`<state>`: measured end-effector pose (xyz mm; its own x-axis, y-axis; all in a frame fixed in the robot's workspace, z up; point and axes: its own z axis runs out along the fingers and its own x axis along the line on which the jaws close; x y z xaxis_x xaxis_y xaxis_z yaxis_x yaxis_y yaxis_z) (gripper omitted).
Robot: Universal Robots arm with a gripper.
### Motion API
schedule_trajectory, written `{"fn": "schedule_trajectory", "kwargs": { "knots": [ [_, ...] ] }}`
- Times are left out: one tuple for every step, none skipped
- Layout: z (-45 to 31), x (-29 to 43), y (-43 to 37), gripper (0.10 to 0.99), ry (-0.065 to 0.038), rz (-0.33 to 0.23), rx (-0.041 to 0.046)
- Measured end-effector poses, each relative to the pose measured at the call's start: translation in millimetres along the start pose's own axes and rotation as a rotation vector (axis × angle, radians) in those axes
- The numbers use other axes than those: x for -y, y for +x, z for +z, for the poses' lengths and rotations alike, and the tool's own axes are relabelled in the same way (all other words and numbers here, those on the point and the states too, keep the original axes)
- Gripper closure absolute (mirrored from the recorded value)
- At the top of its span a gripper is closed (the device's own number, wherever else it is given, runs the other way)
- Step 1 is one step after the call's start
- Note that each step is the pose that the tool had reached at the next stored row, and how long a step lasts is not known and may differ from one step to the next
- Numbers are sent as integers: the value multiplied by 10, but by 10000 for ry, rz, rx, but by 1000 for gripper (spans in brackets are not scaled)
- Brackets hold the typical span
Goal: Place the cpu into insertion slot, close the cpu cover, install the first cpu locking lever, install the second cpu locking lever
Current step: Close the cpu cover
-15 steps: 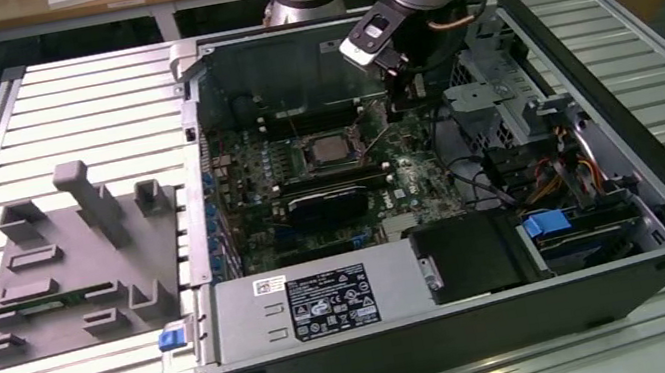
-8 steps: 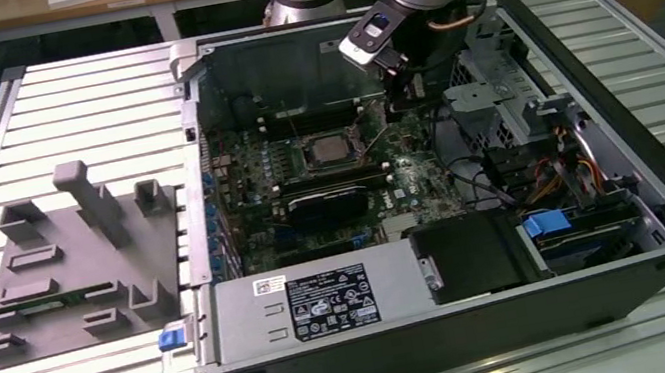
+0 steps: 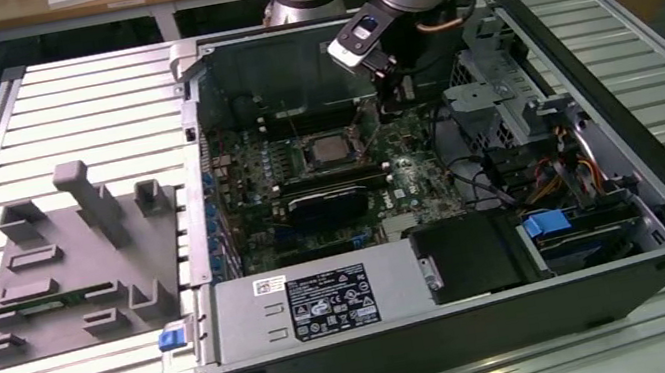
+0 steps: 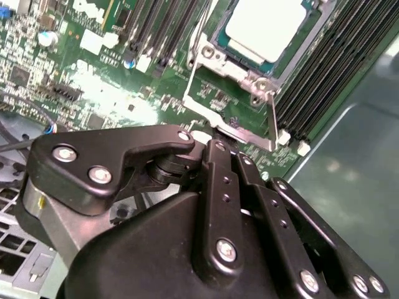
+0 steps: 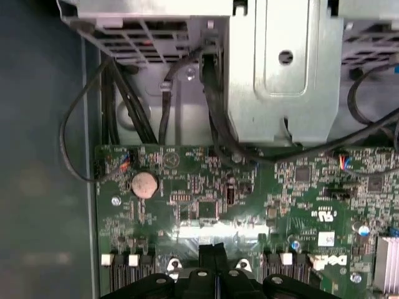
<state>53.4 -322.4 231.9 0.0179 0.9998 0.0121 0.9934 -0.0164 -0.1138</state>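
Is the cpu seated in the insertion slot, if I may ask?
In: the cpu sits within the insertion slot's metal rim in the second wrist view.

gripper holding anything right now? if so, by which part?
Nothing visibly held. In the first wrist view the gripper is shut, no part between its fingers. The cpu lies on the motherboard, apart from the gripper.

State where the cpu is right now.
The cpu lies in the middle of the motherboard, between two banks of memory slots, at the exterior view's left of the gripper.
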Motion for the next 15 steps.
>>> {"fn": "schedule_trajectory", "kwargs": {
  "knots": [
    [3,23,0,984,-4,-1,0],
    [5,46,0,984,-8,-2,0],
    [8,70,0,984,-12,0,0],
    [11,93,0,984,-16,0,0],
    [13,115,1,984,-19,0,-1],
    [16,137,1,984,-22,-1,0],
    [18,159,1,984,-24,0,-1],
    [21,181,1,984,-27,-1,-1],
    [24,203,1,984,-30,0,-1],
    [26,226,2,984,-33,-1,-1],
    [29,250,2,984,-36,-1,-1],
    [31,272,2,984,-40,0,-1],
    [33,290,2,984,-43,0,0],
    [35,306,2,984,-45,-1,-1],
    [37,319,2,984,-48,-2,-1]
  ]
}}
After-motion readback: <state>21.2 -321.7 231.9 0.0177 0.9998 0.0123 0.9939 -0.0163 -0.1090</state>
